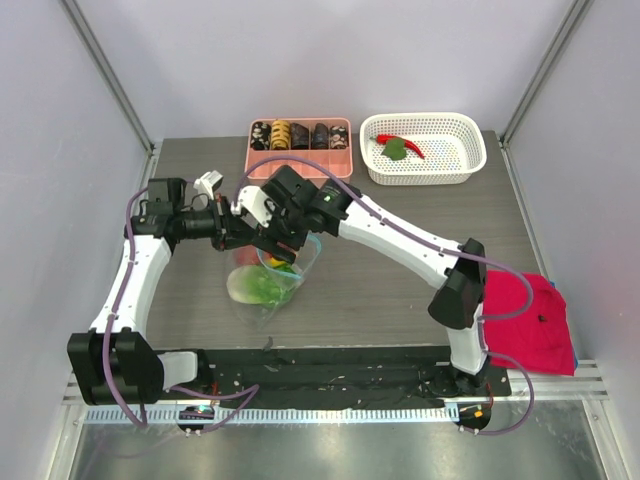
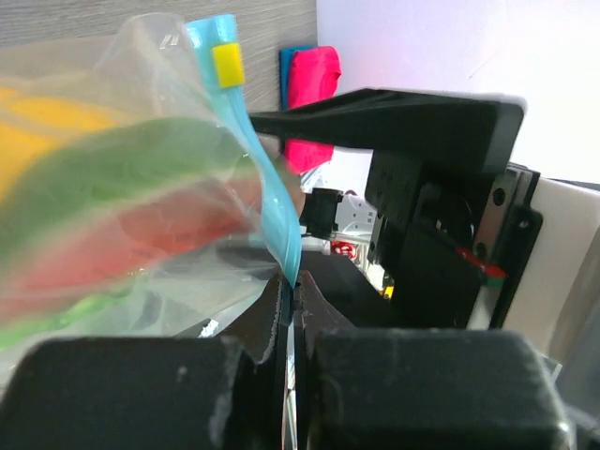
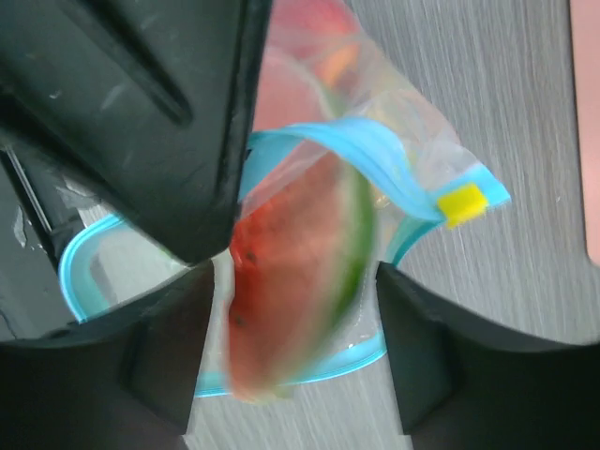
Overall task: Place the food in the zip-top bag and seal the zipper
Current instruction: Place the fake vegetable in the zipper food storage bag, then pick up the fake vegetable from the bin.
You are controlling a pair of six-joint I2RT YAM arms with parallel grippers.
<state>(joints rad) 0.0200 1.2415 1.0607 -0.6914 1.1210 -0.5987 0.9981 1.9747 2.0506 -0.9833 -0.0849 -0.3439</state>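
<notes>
The clear zip-top bag [image 1: 262, 290] stands mouth up at the table's middle, with green lettuce and yellow pieces inside. My left gripper [image 1: 232, 232] is shut on the bag's light-blue zipper strip [image 2: 272, 206], pinched at the jaws [image 2: 294, 286]. My right gripper [image 1: 283, 245] hovers over the open mouth with its jaws apart [image 3: 292, 281]. A blurred red slice with a green rind [image 3: 291, 291] is between its fingers, above the opening ringed by the zipper [image 3: 375, 150]. A yellow slider [image 3: 462, 204] sits at the zipper's end.
A white lattice basket [image 1: 450, 165] at the back right holds a red chili [image 1: 408, 146] and a green piece [image 1: 396, 151]. A pink tray [image 1: 340, 162] with dark rolls stands beside it. A red cloth [image 1: 530, 320] lies at the right edge.
</notes>
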